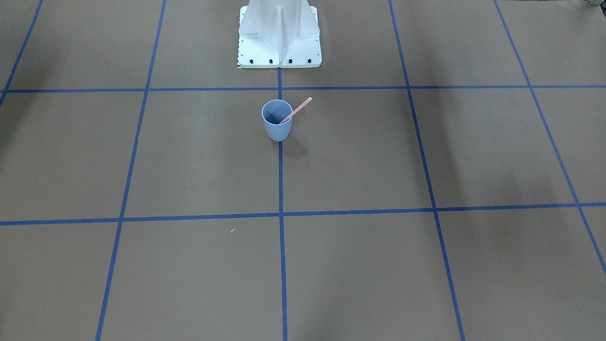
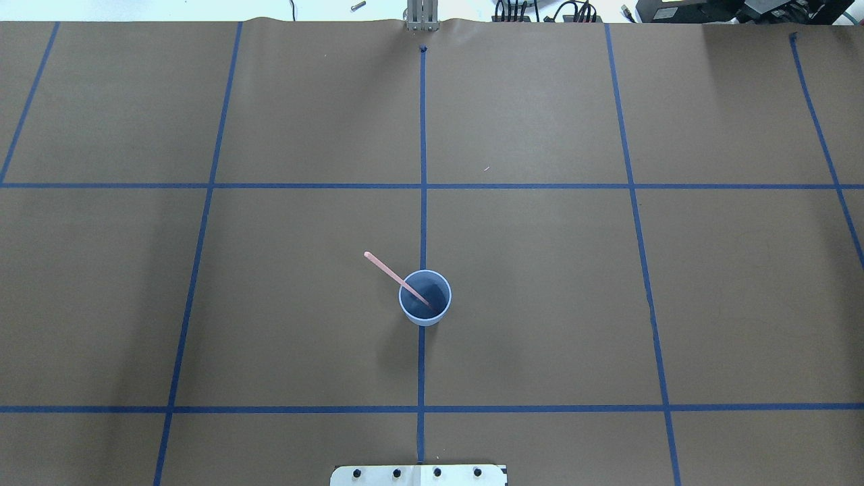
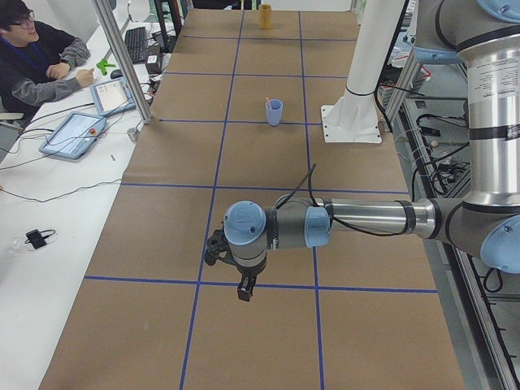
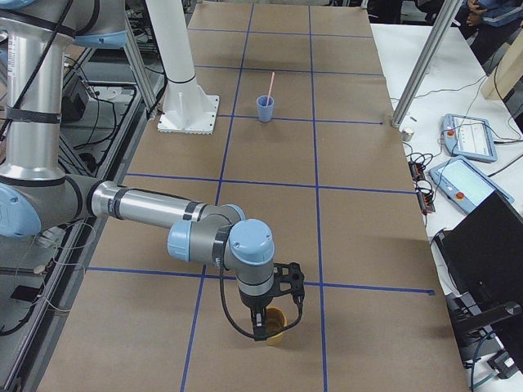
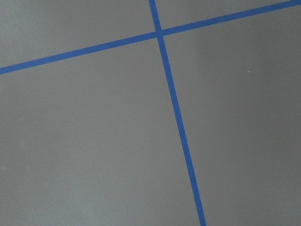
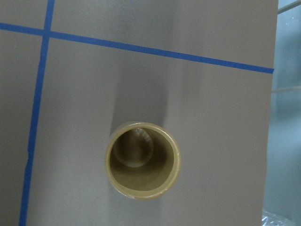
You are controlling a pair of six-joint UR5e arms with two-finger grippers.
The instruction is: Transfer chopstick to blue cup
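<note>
The blue cup (image 1: 277,127) stands upright on the centre tape line, a little in front of the robot base; it also shows in the overhead view (image 2: 437,312). The pale-pink chopstick (image 1: 299,109) leans inside it, its upper end sticking out over the rim toward the robot's left (image 2: 385,268). My left gripper (image 3: 244,291) hangs over bare table far to the left, seen only from the side, so I cannot tell whether it is open or shut. My right gripper (image 4: 260,327) hangs far to the right over a tan cup (image 4: 276,328); I cannot tell its state either.
The tan cup (image 6: 142,160) is upright and looks empty in the right wrist view. The white robot base (image 1: 279,35) stands behind the blue cup. Operators sit at side tables with tablets (image 3: 73,134). Blue tape lines (image 5: 176,113) grid the brown table.
</note>
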